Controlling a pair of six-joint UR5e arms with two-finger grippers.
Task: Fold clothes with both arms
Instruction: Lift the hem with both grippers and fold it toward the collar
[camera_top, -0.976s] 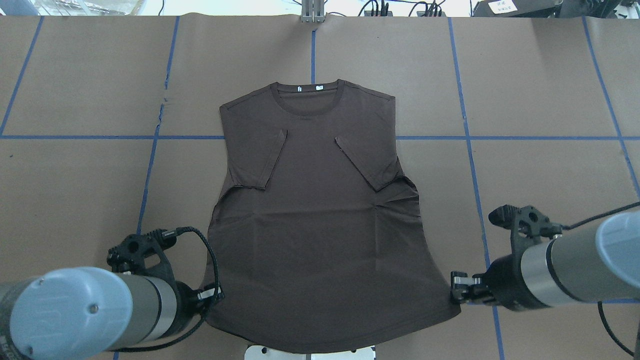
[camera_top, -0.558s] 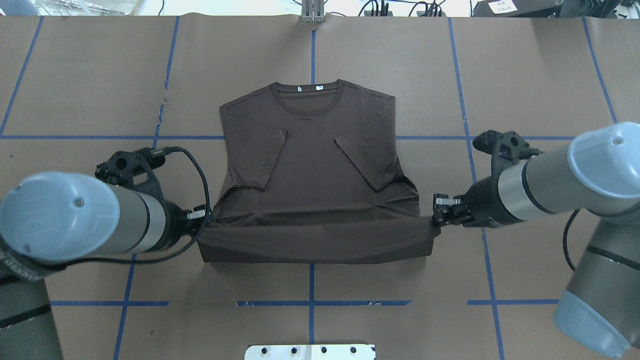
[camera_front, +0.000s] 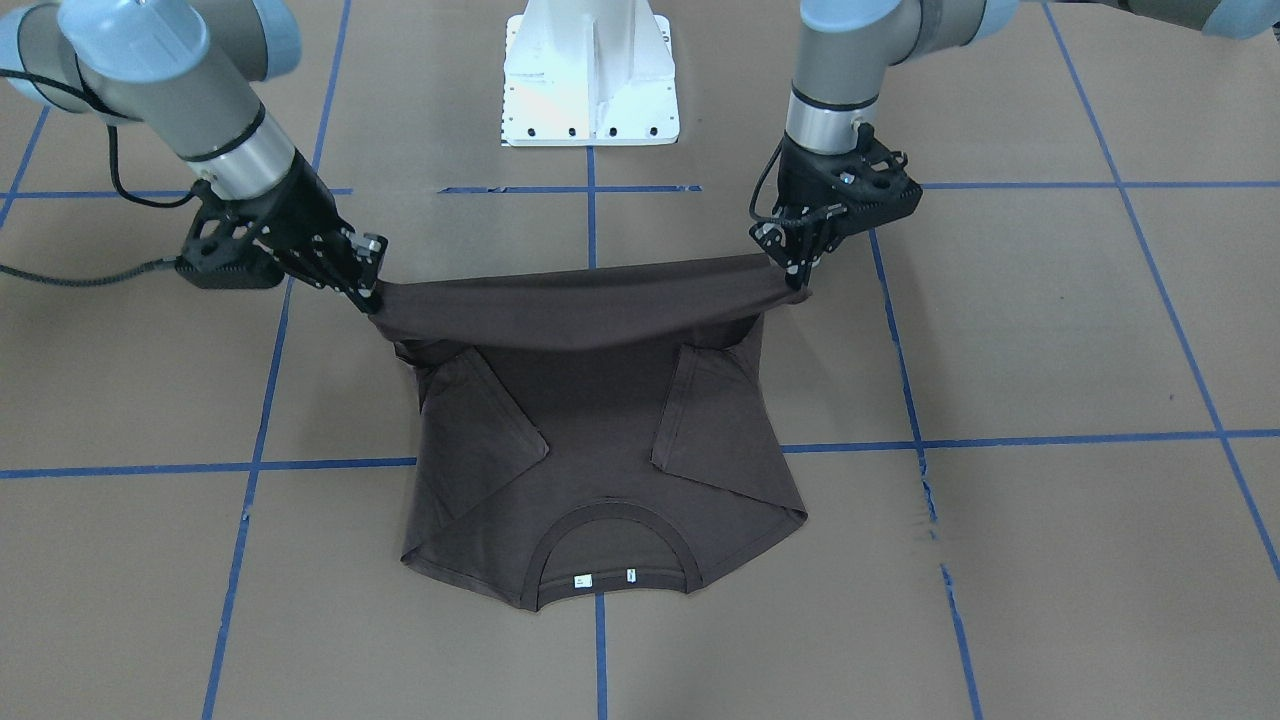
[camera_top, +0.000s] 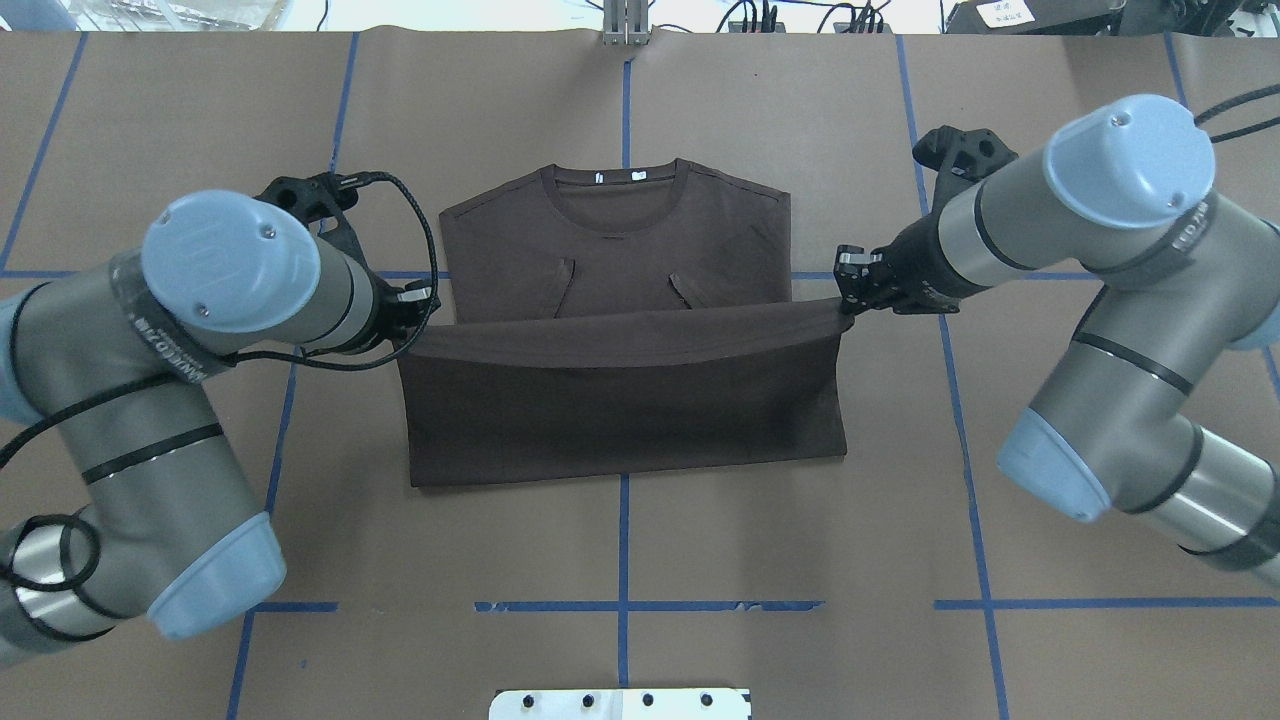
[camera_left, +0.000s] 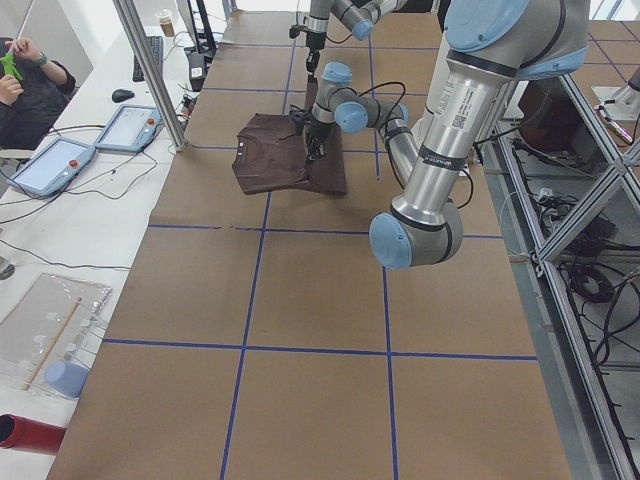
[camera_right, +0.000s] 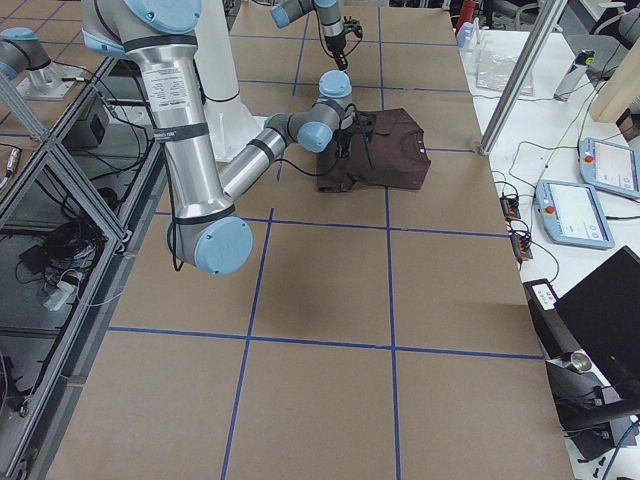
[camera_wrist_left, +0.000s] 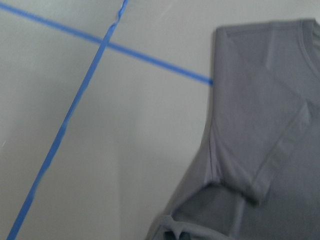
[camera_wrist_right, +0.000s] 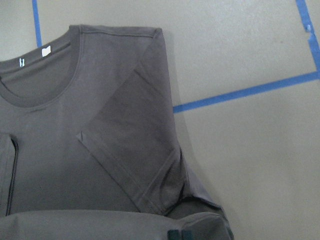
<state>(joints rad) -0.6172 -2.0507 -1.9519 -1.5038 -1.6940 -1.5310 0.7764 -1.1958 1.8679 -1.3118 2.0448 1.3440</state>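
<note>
Overhead view: left gripper (camera_top: 428, 318) mid-left, right gripper (camera_top: 846, 298) mid-right, both clamped on shirt (camera_top: 620, 410) corners; elbows bent toward lower frame.

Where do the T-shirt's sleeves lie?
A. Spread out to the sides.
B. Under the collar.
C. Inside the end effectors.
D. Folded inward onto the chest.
D: both sleeves lie folded onto the chest of the T-shirt, while the left end effector and right end effector grip the lifted hem.
</note>
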